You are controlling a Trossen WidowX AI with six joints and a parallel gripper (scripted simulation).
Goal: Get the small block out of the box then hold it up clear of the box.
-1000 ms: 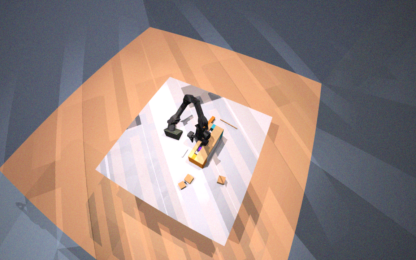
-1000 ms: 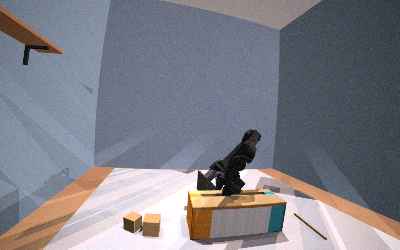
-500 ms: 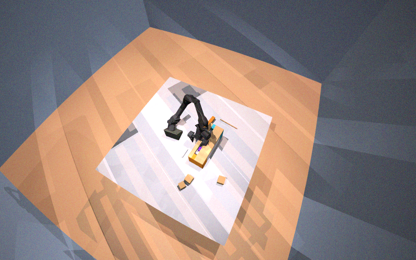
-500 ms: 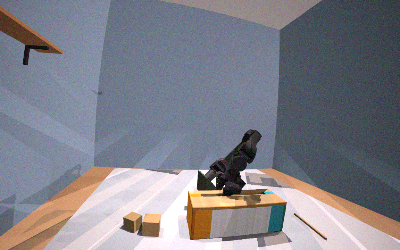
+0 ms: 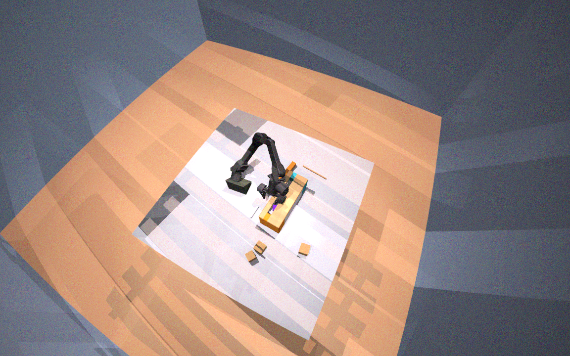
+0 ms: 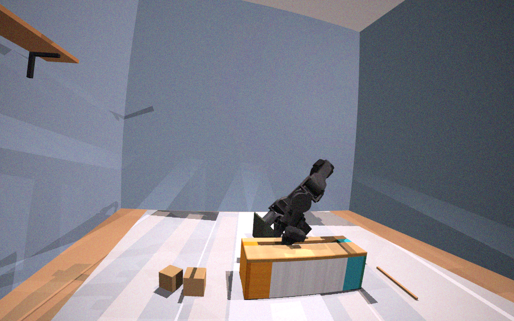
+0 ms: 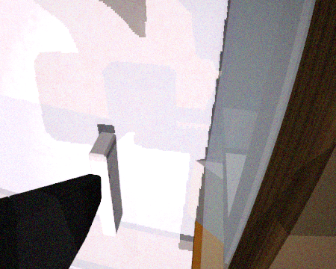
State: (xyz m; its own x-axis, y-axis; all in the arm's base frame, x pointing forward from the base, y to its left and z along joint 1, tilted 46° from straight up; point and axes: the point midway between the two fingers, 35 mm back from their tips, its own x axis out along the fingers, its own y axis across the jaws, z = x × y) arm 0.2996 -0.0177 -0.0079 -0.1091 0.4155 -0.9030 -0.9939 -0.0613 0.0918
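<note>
You have a pale desk (image 5: 216,252) (image 6: 131,279) (image 7: 157,179), banded with light and shadow, on a wooden floor (image 5: 167,88) (image 6: 450,261). Blue-grey walls (image 5: 499,177) (image 6: 238,99) rise around it under a pale ceiling (image 6: 314,11), with a wooden wall shelf (image 6: 19,31) on a black bracket (image 6: 31,65) at upper left of your exterior view. Your pincer (image 5: 272,197) (image 6: 291,239) (image 7: 101,187) is open wide at the clear-fronted box (image 5: 293,195) (image 6: 306,275), gripping nothing. A purple piece (image 5: 274,207), apparently the small block, shows through the box's top slot; you cannot tell its exact footing. Two tan cubes (image 5: 260,246) (image 6: 194,281) sit near each other, a third cube (image 5: 304,249) apart, and a thin stick (image 5: 314,172) (image 6: 396,283) lies beyond the box's teal end.
</note>
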